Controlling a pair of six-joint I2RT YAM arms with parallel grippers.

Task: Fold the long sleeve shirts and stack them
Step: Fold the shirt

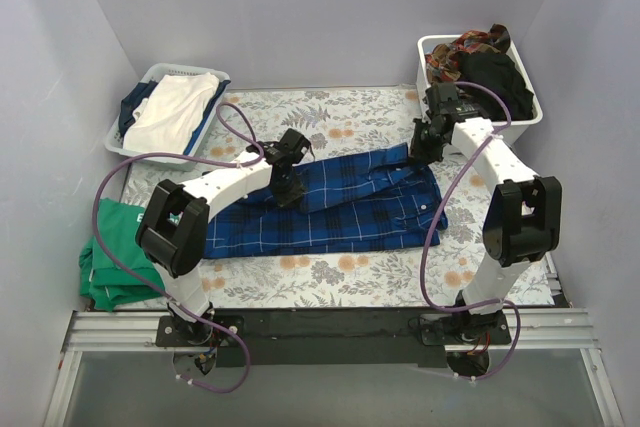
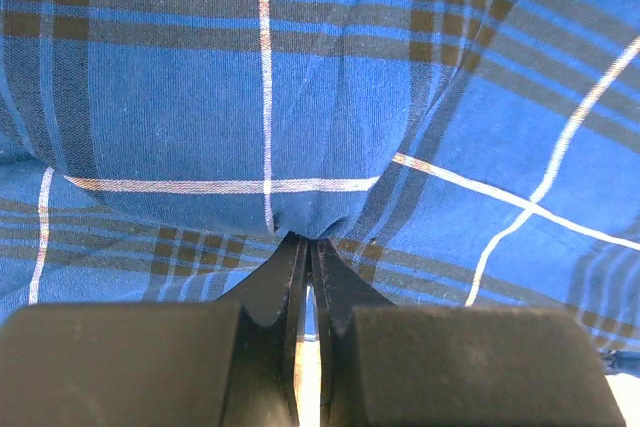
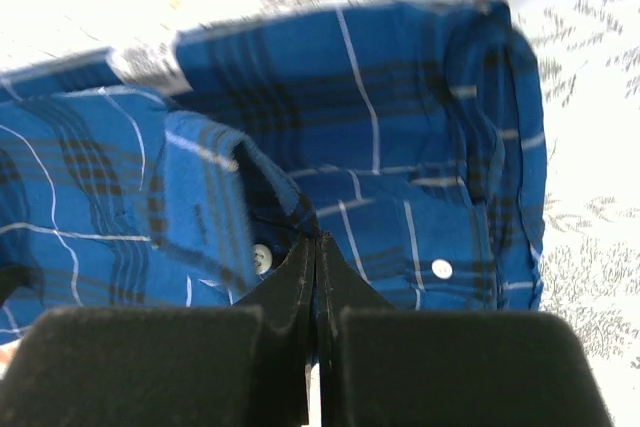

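Note:
A dark blue plaid long sleeve shirt (image 1: 350, 209) lies spread across the middle of the floral table cloth, partly folded. My left gripper (image 1: 290, 190) is on its left-centre part; in the left wrist view the gripper (image 2: 305, 237) is shut, pinching a raised fold of the plaid cloth (image 2: 250, 97). My right gripper (image 1: 425, 145) is at the shirt's upper right end. In the right wrist view it (image 3: 318, 237) is shut on the cloth (image 3: 400, 127) near the buttons and a folded edge.
A white basket (image 1: 150, 75) at the back left holds white and blue clothes. A white basket (image 1: 428, 47) at the back right holds dark and patterned clothes. A green garment (image 1: 110, 259) lies at the table's left edge.

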